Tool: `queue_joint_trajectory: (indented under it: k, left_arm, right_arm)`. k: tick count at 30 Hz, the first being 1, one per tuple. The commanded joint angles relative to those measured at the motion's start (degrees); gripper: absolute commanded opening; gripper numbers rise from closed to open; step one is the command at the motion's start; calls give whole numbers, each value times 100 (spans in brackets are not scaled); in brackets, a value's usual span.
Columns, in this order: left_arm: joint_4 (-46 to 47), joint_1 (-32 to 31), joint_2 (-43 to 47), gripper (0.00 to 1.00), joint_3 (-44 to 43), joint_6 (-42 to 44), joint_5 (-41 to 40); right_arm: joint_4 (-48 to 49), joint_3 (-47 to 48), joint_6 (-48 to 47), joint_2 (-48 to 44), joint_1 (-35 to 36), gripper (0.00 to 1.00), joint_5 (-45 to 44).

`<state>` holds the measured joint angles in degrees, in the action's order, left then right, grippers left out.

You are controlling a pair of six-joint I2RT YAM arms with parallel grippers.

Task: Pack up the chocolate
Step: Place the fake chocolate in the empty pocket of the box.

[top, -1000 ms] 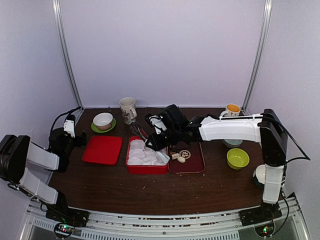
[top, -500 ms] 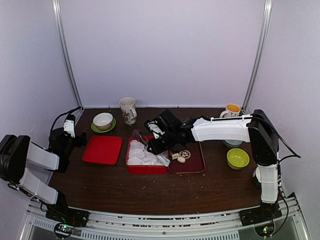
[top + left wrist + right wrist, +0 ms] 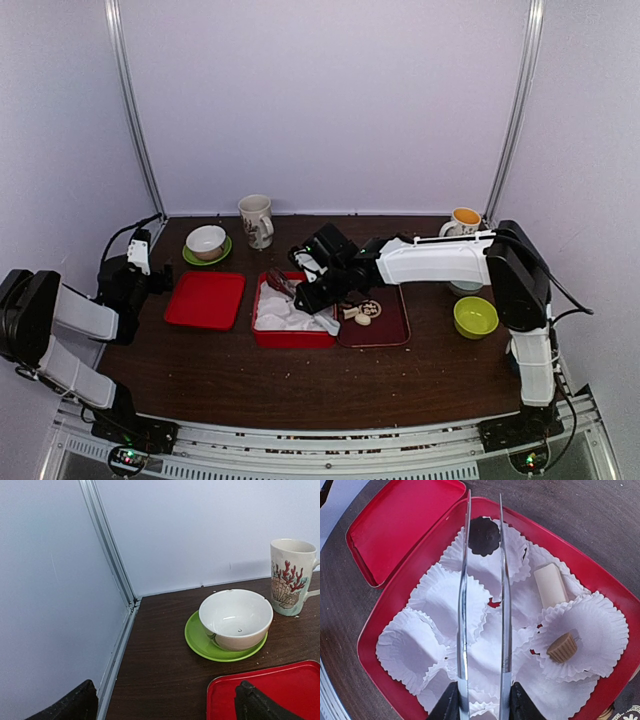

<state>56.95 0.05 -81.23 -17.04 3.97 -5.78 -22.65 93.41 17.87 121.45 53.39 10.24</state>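
Note:
In the right wrist view my right gripper (image 3: 482, 700) is shut on the metal tongs (image 3: 463, 595), which reach out over the red box (image 3: 372, 630) of white paper cups. A round dark chocolate (image 3: 484, 535) sits between the tongs' two arms near their tips, over a far cup; I cannot tell whether it is pinched or resting. A cream-white bar (image 3: 550, 584) and a tan ridged piece (image 3: 562, 647) lie in cups on the right. More chocolate (image 3: 365, 312) lies on the dark red tray (image 3: 392, 328). My left gripper (image 3: 165, 700) is open, far left.
The box's red lid (image 3: 205, 299) lies flat to its left. A white bowl (image 3: 206, 241) on a green saucer and a patterned mug (image 3: 256, 218) stand at the back left. An orange-filled cup (image 3: 465, 218) and a green bowl (image 3: 475, 316) are on the right.
My right arm has swung left and lowered, carrying the tongs from the box's back edge to over its paper cups. The left arm has stayed still.

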Motion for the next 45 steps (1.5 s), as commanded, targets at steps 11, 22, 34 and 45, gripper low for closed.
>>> queue_joint_trajectory:
  k: [11,22,34,45]
  left_arm:
    - [300,53,-32,98,-85,-10,-28]
    - [304,53,-33,98,-86,-15,-28]
    - [302,52,-30,98,-88,-10,-28]
    - [306,56,-30,98,-80,-10,-28]
  right_arm:
    - [138,253,76,185,23,30,-167]
    - [138,301,51,108,28,33,-171]
    - [130,397,28,71,23,35,-199]
    - [95,490,-5,102,23,37,-204]
